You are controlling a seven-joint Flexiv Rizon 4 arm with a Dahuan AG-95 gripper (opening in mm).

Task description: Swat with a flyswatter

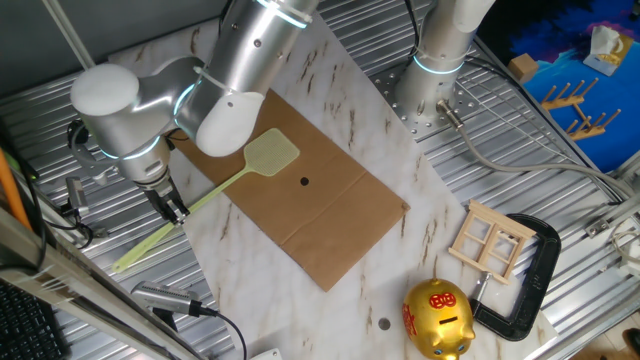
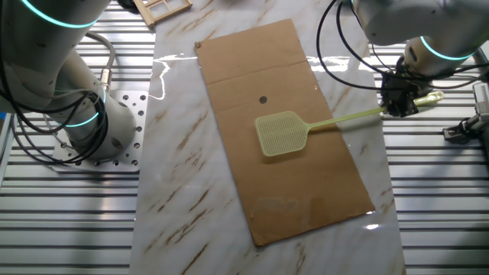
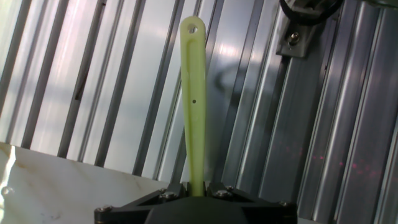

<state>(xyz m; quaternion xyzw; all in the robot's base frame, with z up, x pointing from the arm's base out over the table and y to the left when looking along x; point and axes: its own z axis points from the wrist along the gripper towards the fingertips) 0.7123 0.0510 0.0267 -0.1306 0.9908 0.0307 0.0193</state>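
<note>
The pale yellow-green flyswatter [image 1: 271, 152] has its mesh head over the brown sheet [image 1: 330, 215], short of a small dark spot [image 1: 304, 182]. Its long handle runs off the sheet toward the table's edge. My gripper [image 1: 176, 211] is shut on the handle near its middle. In the other fixed view the head [image 2: 282, 133] lies on the sheet below the spot [image 2: 263, 99], and the gripper [image 2: 397, 105] clamps the handle. In the hand view the handle [image 3: 194, 93] rises from between the shut fingers [image 3: 175, 189], its hanging hole at the top.
A gold piggy bank [image 1: 438, 318], a black clamp [image 1: 525, 275] and a small wooden window frame [image 1: 490, 240] sit at the near right. A second robot base [image 1: 432, 85] stands at the back. Ribbed metal tabletop [image 1: 560, 200] surrounds the marble board.
</note>
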